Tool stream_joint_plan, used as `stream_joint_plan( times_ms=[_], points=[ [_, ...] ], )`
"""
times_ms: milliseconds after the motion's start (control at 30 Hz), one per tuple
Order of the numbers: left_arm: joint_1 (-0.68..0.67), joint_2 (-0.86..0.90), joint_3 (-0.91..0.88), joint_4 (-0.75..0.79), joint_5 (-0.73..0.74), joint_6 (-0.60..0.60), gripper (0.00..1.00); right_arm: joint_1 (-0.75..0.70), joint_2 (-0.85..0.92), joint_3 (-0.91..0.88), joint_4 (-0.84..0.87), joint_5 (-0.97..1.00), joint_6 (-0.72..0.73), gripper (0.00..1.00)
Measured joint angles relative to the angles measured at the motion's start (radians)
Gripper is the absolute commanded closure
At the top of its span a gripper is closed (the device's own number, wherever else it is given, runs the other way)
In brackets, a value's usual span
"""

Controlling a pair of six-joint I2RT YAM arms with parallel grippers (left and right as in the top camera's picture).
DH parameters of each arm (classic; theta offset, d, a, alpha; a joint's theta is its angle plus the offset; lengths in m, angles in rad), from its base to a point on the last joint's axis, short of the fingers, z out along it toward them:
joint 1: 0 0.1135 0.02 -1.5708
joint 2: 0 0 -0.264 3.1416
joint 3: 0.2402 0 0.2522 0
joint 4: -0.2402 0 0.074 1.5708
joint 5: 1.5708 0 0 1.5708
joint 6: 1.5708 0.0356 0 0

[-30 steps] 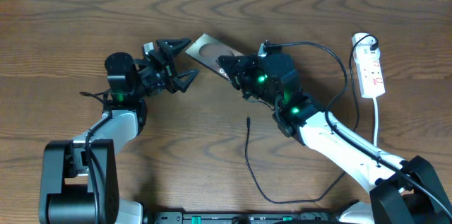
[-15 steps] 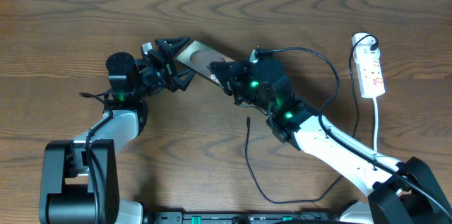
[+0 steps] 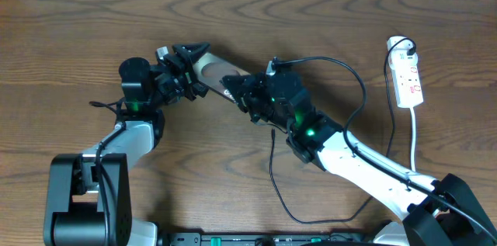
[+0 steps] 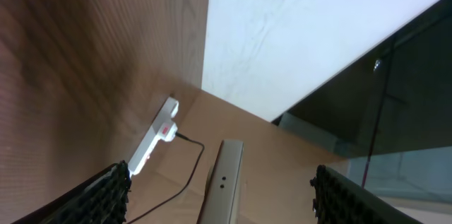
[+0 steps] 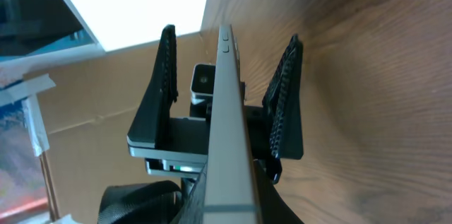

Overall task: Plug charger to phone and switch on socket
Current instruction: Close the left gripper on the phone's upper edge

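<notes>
The phone (image 3: 220, 71) is held tilted, its broad face up, above the table, its right end in my right gripper (image 3: 241, 91), which is shut on it. Its left end reaches in between the fingers of my left gripper (image 3: 190, 66), which is open, with gaps on both sides. The left wrist view shows the phone's pale edge (image 4: 222, 189) midway between the left fingers (image 4: 222, 210). The right wrist view shows the phone's edge (image 5: 229, 118) running from my right gripper (image 5: 233, 206) out between the left arm's fingers. The charger's tip (image 3: 273, 132) lies loose on the table. The socket (image 3: 408, 75) lies at far right.
The charger cable (image 3: 271, 170) runs from its tip towards the table's front edge and curves right. The socket's white cord (image 3: 415, 133) runs toward the front. A thicker black robot cable (image 3: 342, 66) arcs above the right arm. The socket also shows in the left wrist view (image 4: 152, 139).
My right arm has carried the phone to the left, so its end now sits between the left gripper's fingers. The left arm has barely moved.
</notes>
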Motion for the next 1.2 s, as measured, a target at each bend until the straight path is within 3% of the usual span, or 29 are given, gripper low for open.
stream_joint_plan(
  times_ms=[167, 1033, 1200],
  points=[
    [-0.013, 0.0, 0.0, 0.0, -0.014, 0.0, 0.22, 0.002, 0.0, 0.0, 0.0, 0.017, 0.0, 0.99],
    [-0.026, 0.0, 0.0, -0.001, -0.022, 0.004, 0.73, 0.003, 0.002, 0.0, -0.021, 0.026, 0.003, 0.99],
    [-0.026, 0.0, 0.0, -0.003, -0.022, 0.008, 0.76, 0.003, 0.002, 0.0, -0.014, 0.03, 0.008, 0.99]
  ],
)
